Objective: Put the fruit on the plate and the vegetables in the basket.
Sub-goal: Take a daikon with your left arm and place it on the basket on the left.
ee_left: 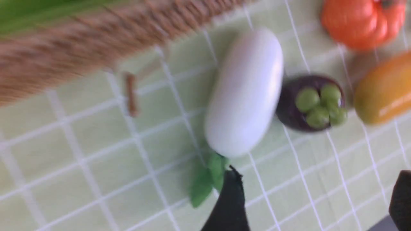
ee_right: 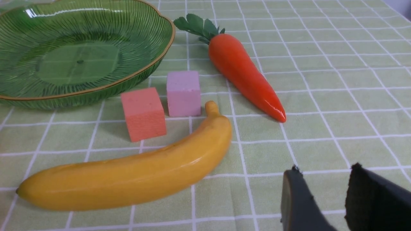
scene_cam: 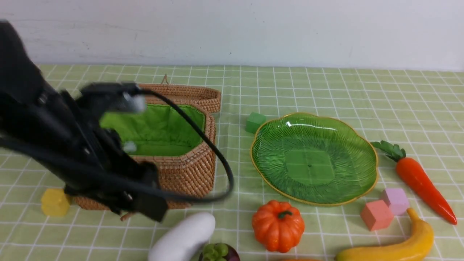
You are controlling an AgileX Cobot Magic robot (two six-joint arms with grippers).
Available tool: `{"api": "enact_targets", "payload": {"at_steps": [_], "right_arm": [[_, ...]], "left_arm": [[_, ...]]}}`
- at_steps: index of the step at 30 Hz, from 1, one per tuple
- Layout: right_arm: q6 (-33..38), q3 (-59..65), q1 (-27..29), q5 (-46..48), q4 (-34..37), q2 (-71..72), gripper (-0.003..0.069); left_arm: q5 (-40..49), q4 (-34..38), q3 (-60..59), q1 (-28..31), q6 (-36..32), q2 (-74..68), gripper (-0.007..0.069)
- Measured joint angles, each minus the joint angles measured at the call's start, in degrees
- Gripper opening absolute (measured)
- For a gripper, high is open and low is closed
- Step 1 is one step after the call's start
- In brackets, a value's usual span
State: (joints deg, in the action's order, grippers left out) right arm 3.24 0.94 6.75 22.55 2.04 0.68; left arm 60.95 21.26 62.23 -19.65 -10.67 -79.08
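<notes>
Camera at front: showing left arm (scene_cam: 72, 145) blurred over near-left corner of basket (scene_cam: 188, 170), with lid (scene_cam: 195, 95) hinged back and green lining (scene_cam: 163, 127) bearing one item. Showing plate (scene_cam: 315, 159) bare, right of basket. Noting loose on cloth (scene_cam: 326, 90): white vegetable (scene_cam: 185, 235) just beside mangosteen (scene_cam: 217, 253) at near edge, pumpkin (scene_cam: 278, 225) close by, carrot (scene_cam: 420, 183) and banana (scene_cam: 398, 248) right of plate.

Left wrist: looking down on white vegetable; showing left gripper (ee_left: 318, 171) spread wide, grasping nothing, one finger (ee_left: 229, 199) near vegetable's leafy end; catching mango (ee_left: 385, 89) beyond mangosteen.

Right wrist: showing right gripper (ee_right: 325, 167) parted, clutching nothing, hanging near banana.

Judging step: lining up on white vegetable for basket, one item sorted already. Needing next: straddling its middle, steering clear of mangosteen, closing, lifting over basket rim.
</notes>
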Motion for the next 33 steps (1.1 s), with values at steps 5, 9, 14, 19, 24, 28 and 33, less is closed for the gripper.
{"api": "enact_targets", "payload": {"at_steps": [5, 9, 14, 19, 24, 28, 33], "right_arm": [[0.0, 0.0, 0.0, 0.0, 0.0, 0.0, 0.0241], [0.0, 0.0, 0.0, 0.0, 0.0, 0.0, 0.0241], [0.0, 0.0, 0.0, 0.0, 0.0, 0.0, 0.0241], [0.0, 0.0, 0.0, 0.0, 0.0, 0.0, 0.0241], [0.0, 0.0, 0.0, 0.0, 0.0, 0.0, 0.0241], [0.0, 0.0, 0.0, 0.0, 0.0, 0.0, 0.0241], [0.0, 0.0, 0.0, 0.0, 0.0, 0.0, 0.0241]], "left_arm": [[-9.86, -5.2, -2.25, -10.03, 7.15, -5.13, 0.0593], [-11.84, -11.56, -2.25, -12.78, 10.68, -9.88, 0.0593], [-13.43, -16.95, -2.3, -13.02, 12.01, -16.23, 0.0593], [-16.78, -18.81, -2.3, -13.02, 14.78, -19.99, 0.0593], [-17.05, -18.81, -2.3, -13.02, 15.1, -21.35, 0.0564], [-16.21, -18.81, -2.3, -13.02, 15.1, -21.29, 0.053], [-10.8, -21.26, -2.3, -13.02, 15.1, -19.42, 0.053]]}}
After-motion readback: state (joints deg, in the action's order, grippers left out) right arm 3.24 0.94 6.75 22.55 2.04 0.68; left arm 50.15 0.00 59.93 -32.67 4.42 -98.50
